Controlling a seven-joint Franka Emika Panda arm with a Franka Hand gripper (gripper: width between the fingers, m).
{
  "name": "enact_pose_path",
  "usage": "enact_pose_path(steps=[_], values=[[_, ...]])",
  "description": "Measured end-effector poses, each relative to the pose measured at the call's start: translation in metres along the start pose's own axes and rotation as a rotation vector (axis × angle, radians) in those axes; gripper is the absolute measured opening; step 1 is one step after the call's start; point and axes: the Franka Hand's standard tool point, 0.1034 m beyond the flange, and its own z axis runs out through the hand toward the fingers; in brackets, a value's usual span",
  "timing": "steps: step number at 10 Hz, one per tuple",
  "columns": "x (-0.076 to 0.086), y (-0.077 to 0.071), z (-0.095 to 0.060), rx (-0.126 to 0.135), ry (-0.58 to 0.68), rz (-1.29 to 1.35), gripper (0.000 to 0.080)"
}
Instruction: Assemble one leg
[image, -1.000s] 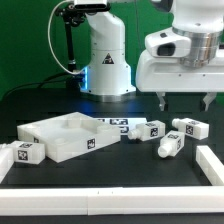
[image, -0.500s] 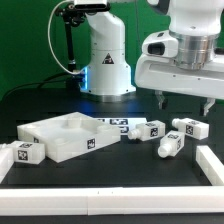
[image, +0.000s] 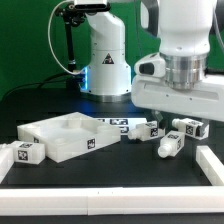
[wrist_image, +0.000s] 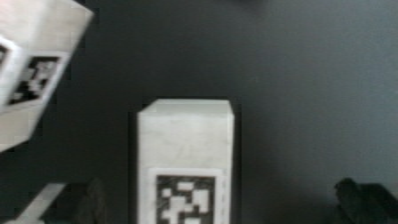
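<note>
White and stubby, the small plastic leg block with black-and-white square tags (wrist_image: 187, 150) lies flat on the black table (image: 110, 172). It is off to the exterior view's right of the big flat white square panel with a raised rim (image: 60, 135). The robot's two-finger claw (wrist_image: 214, 203) hangs right over it, wide open and holding nothing. One dark finger is on each side, likely so the claw can drop and pinch the leg. The table looks dark and smooth. A low white wall (image: 110, 197) runs in front of the panel, and the white robot base (image: 105, 60) stands behind it.
</note>
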Motion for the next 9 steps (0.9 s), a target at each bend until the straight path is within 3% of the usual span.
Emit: enact_pose_path(steps=[2, 4, 5, 6, 8, 9], values=[[-0.0014, -0.0016, 0.0105, -0.001, 0.005, -0.011, 0.0649], [-0.0014, -0.0039, 0.0102, 0.002, 0.014, -0.021, 0.0649], [-0.0014, -0.004, 0.0102, 0.002, 0.014, -0.022, 0.0535], [-0.0014, -0.004, 0.0102, 0.002, 0.014, -0.024, 0.0535], [-0.0014, -0.0041, 0.0101, 0.002, 0.014, -0.03, 0.0283], [-0.001, -0.0025, 0.0102, 0.004, 0.016, -0.042, 0.0283]])
